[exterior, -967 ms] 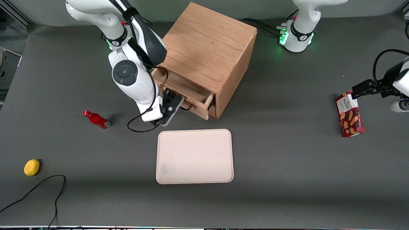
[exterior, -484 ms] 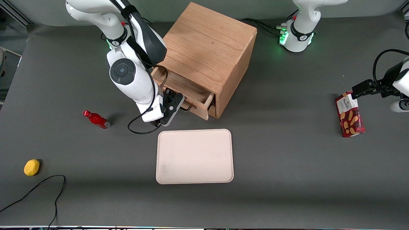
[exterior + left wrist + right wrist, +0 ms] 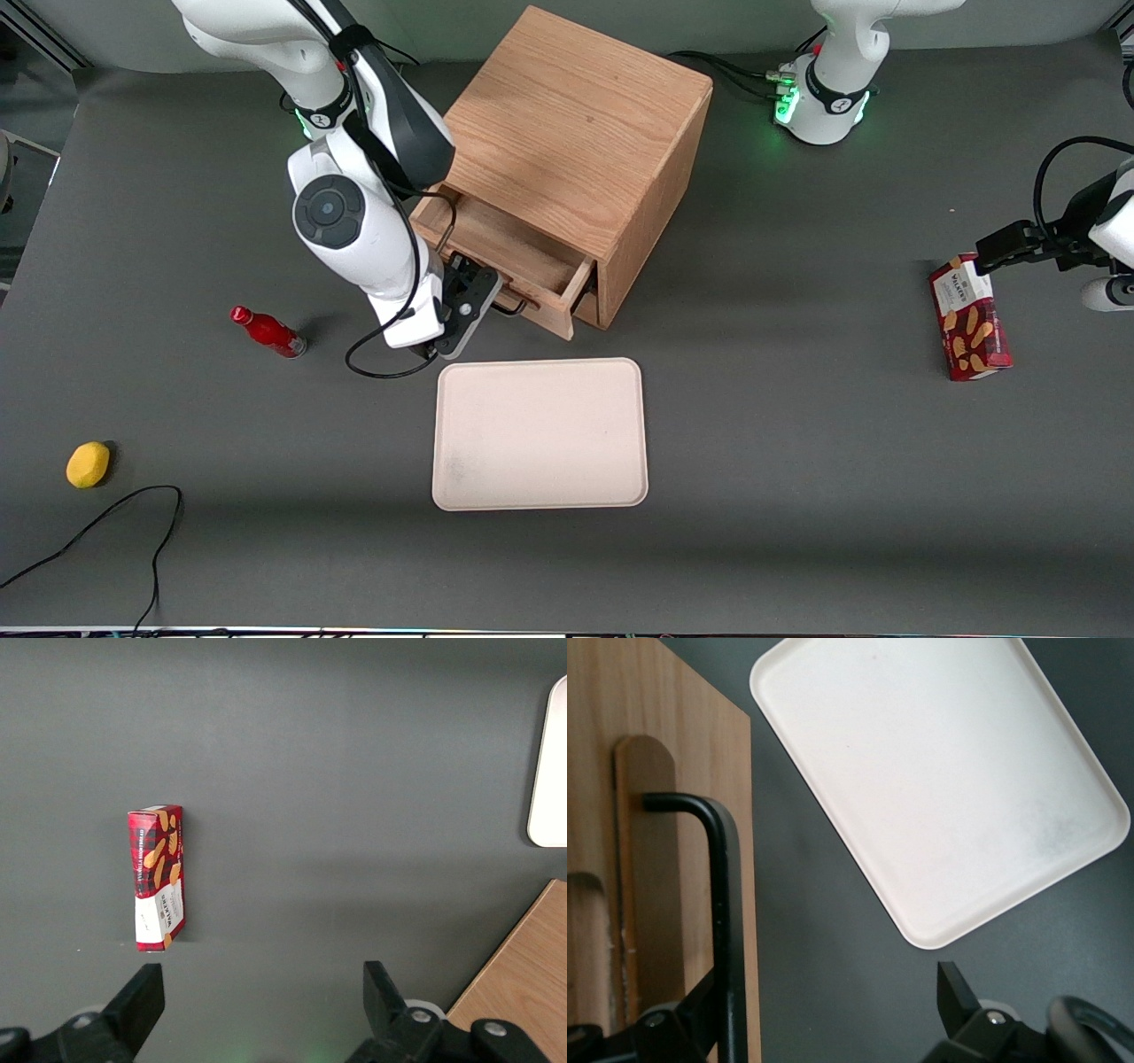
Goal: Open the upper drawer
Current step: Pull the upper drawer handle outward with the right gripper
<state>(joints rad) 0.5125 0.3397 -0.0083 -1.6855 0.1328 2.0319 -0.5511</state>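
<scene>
The wooden cabinet [image 3: 576,133] stands at the back of the table, and its upper drawer [image 3: 509,252] is pulled partway out, showing its bare wooden inside. My right arm's gripper [image 3: 477,294] is at the drawer's front, level with the black wire handle [image 3: 512,307]. In the right wrist view the handle's bar [image 3: 725,904] runs along the drawer front [image 3: 647,859], just inside one finger. The other finger [image 3: 957,992] stands well away from it over the grey table. The gripper [image 3: 828,1014] is open and clamps nothing.
A cream tray [image 3: 540,434] lies flat just nearer the front camera than the cabinet. A red bottle [image 3: 268,331] lies beside the working arm. A yellow lemon [image 3: 88,464] and a black cable [image 3: 106,523] are at that end. A biscuit box [image 3: 969,319] lies under the parked arm.
The upper drawer has slid a little farther out of the cabinet. My gripper and forearm have moved with it, away from the cabinet's front.
</scene>
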